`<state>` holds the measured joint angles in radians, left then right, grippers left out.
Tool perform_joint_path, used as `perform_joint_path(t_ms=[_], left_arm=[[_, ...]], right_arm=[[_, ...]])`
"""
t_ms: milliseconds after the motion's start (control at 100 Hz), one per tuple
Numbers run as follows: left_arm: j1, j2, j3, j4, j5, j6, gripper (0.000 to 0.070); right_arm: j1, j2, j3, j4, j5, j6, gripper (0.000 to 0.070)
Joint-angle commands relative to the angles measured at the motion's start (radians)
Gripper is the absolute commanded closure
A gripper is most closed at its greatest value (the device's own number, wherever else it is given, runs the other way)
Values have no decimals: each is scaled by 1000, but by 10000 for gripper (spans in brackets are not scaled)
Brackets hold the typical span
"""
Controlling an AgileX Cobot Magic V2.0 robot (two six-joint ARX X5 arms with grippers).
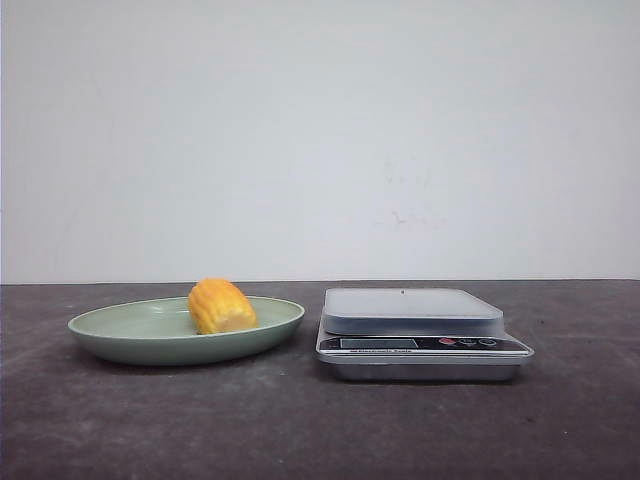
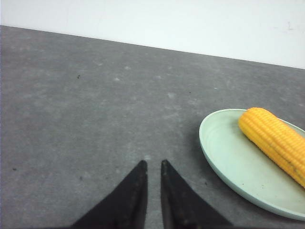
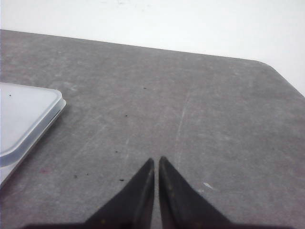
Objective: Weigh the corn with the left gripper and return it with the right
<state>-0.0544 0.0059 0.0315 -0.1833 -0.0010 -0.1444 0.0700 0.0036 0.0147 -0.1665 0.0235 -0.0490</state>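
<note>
Now corn [image 1: 221,306] lies on plate [image 1: 120,338].

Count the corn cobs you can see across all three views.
1. The corn lies on the green plate, left of the scale. Nothing in view looks able to hide another.

Backdrop: plain white wall [image 1: 320,140], no windows, no fixtures; a few faint scuffs approx. mid-right in front view. Wall meets tabletop in a straight horizontal line. Tabletop [image 1: 320,430]: dark grey, matte, mottled w/ pale specks, small dark spots and fine light scratches; scratches most evident in right wrist view, on the surface just ahead of the pincer tips. In that view the table's far corner is rounded, well beyond and to one side of the tips. Light: even, diffuse, soft shadows only, no glare. No floor or other furniture in view. Surface ahead of left pincer tips shows same grey finish, scattered pale flecks.
</note>
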Motion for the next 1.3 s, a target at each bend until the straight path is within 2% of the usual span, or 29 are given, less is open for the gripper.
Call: perform_joint_path(t_ms=[0,1060,1290], left_arm=[[2,-1,-17,-4,1,12,700],[2,-1,-17,-4,1,12,700],[2,-1,-17,-4,1,12,700]], right_arm=[[-2,0,-3,13,3,-7,690],[-2,0,-3,16,3,-5,690],[-2,0,-3,15,3,103,690]])
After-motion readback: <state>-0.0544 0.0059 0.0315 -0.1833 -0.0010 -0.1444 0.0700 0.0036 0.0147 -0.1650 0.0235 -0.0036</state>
